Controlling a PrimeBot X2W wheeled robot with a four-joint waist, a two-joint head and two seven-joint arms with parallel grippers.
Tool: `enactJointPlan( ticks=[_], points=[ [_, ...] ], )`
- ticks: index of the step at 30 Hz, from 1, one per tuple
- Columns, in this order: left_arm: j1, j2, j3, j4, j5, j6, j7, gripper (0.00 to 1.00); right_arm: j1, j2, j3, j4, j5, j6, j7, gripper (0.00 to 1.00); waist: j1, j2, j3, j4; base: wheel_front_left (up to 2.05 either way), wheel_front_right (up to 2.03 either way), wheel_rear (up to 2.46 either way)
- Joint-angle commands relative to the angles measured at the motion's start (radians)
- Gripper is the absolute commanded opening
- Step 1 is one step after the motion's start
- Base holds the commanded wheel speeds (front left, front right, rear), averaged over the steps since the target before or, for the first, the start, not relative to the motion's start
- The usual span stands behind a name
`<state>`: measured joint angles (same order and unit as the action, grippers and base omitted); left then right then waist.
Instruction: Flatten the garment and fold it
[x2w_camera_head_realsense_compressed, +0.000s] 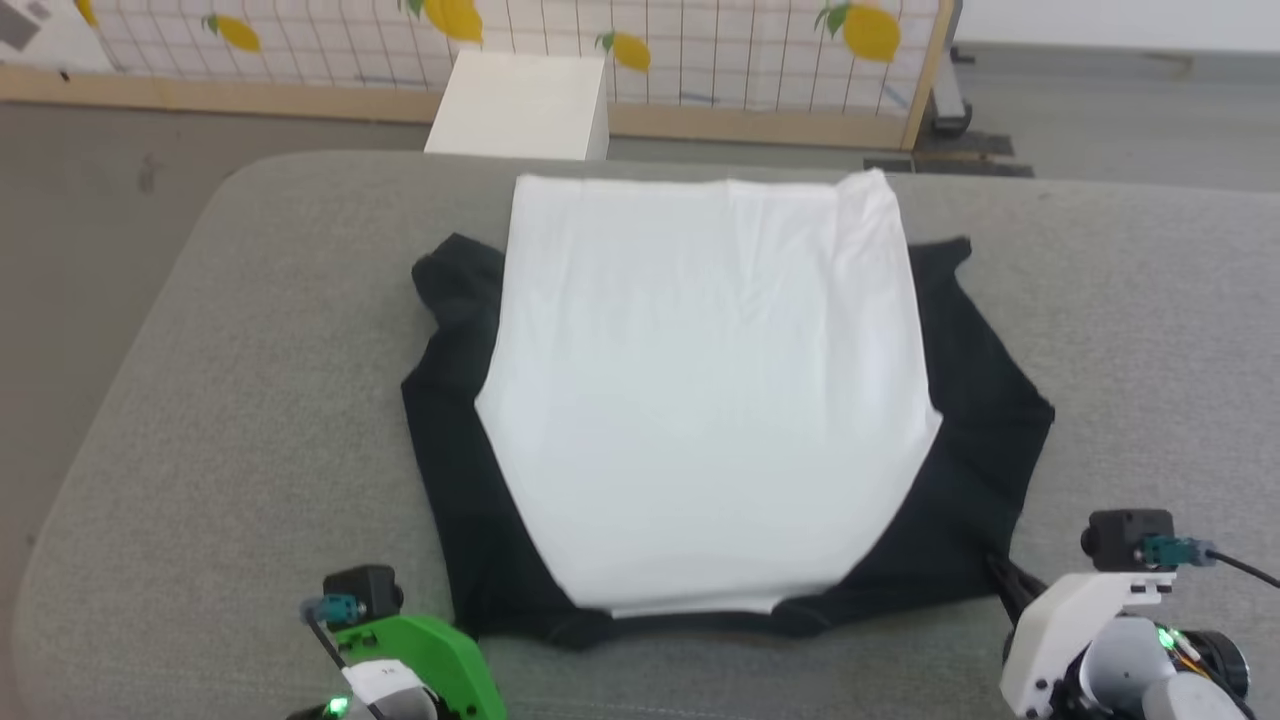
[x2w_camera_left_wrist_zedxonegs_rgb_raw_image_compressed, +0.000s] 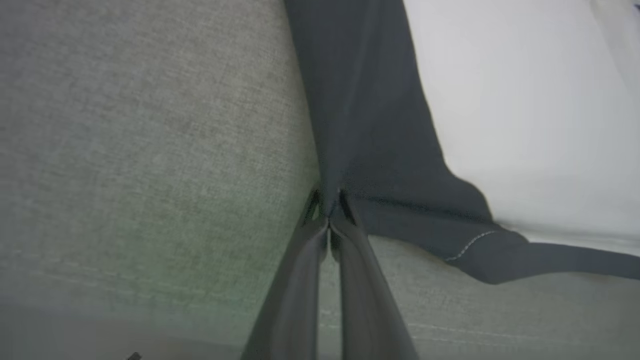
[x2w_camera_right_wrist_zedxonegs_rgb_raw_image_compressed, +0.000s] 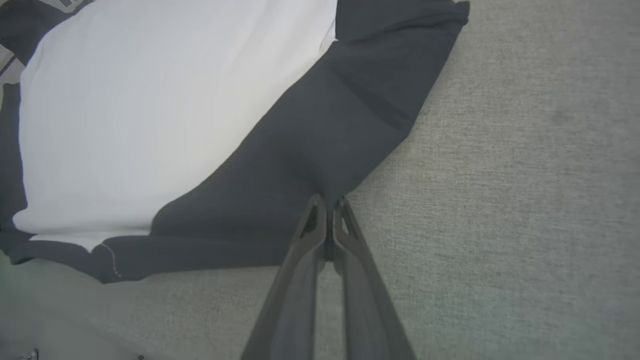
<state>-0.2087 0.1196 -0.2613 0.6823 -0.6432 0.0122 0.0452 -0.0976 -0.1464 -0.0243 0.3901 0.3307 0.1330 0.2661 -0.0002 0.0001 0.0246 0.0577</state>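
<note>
The garment (x2w_camera_head_realsense_compressed: 700, 390) lies spread flat on the grey padded table (x2w_camera_head_realsense_compressed: 230, 400), white body in the middle and black sleeves (x2w_camera_head_realsense_compressed: 980, 430) folded in along both sides, black-trimmed neckline nearest me. In the left wrist view my left gripper (x2w_camera_left_wrist_zedxonegs_rgb_raw_image_compressed: 328, 209) is shut on the black sleeve edge (x2w_camera_left_wrist_zedxonegs_rgb_raw_image_compressed: 360, 125) at the garment's near left corner; its green wrist mount (x2w_camera_head_realsense_compressed: 420, 655) shows in the head view. My right gripper (x2w_camera_right_wrist_zedxonegs_rgb_raw_image_compressed: 328, 204) is shut on the black sleeve (x2w_camera_right_wrist_zedxonegs_rgb_raw_image_compressed: 320, 140) at the near right corner, its dark fingers (x2w_camera_head_realsense_compressed: 1008, 582) reaching that corner in the head view.
A white box (x2w_camera_head_realsense_compressed: 522, 105) stands on the floor behind the table. Behind it runs a wood-framed grid screen with lemon prints (x2w_camera_head_realsense_compressed: 700, 60). The table's rounded left edge (x2w_camera_head_realsense_compressed: 110, 420) drops to the floor. Bare grey padding lies left and right of the garment.
</note>
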Motion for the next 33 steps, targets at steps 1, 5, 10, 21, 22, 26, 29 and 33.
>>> enactJointPlan(
  ticks=[1, 5, 10, 21, 22, 26, 29, 33],
  points=[
    [0.028, 0.033, -0.004, -0.014, 0.015, 0.032, 0.033, 0.00, 0.024, -0.010, -0.015, -0.028, -0.025, -0.002, 0.033, 0.00, 0.0002, -0.0001, -0.011, -0.013, 0.00, 0.00, 0.00],
    [0.064, 0.055, -0.034, -0.077, 0.034, 0.073, 0.129, 0.00, 0.059, 0.006, -0.021, -0.098, -0.068, -0.002, 0.131, 0.00, 0.0002, -0.0001, -0.004, -0.024, 0.00, 0.00, 0.00],
    [0.094, 0.066, -0.049, -0.125, 0.032, 0.109, 0.212, 0.00, 0.076, 0.027, -0.005, -0.106, -0.105, -0.002, 0.251, 0.00, 0.0002, -0.0001, 0.001, -0.033, 0.00, 0.00, 0.00],
    [0.108, 0.085, -0.001, -0.277, -0.020, 0.159, 0.278, 1.00, 0.072, 0.037, -0.029, -0.183, -0.096, -0.002, 0.238, 1.00, 0.0002, -0.0001, 0.000, -0.032, 0.00, 0.00, 0.00],
    [0.109, 0.096, 0.007, -0.299, -0.021, 0.166, 0.284, 1.00, 0.071, 0.035, -0.037, -0.198, -0.090, -0.002, 0.236, 1.00, 0.0002, -0.0001, -0.001, -0.032, 0.00, 0.00, 0.00],
    [0.115, 0.136, 0.037, -0.410, -0.020, 0.203, 0.304, 1.00, 0.066, 0.019, -0.083, -0.263, -0.064, -0.002, 0.253, 1.00, 0.0002, -0.0001, -0.006, -0.030, 0.00, 0.00, 0.00],
    [0.107, 0.164, 0.075, -0.502, -0.004, 0.235, 0.272, 1.00, 0.041, 0.006, -0.140, -0.312, -0.058, -0.002, 0.265, 1.00, 0.0002, -0.0001, 0.002, -0.028, 0.00, 0.00, 0.00],
    [0.067, 0.175, 0.140, -0.621, 0.045, 0.245, 0.078, 1.00, -0.054, -0.020, -0.205, -0.350, -0.085, -0.002, 0.265, 1.00, 0.0002, -0.0001, 0.051, -0.026, 0.00, 0.00, 0.00]
  ],
)
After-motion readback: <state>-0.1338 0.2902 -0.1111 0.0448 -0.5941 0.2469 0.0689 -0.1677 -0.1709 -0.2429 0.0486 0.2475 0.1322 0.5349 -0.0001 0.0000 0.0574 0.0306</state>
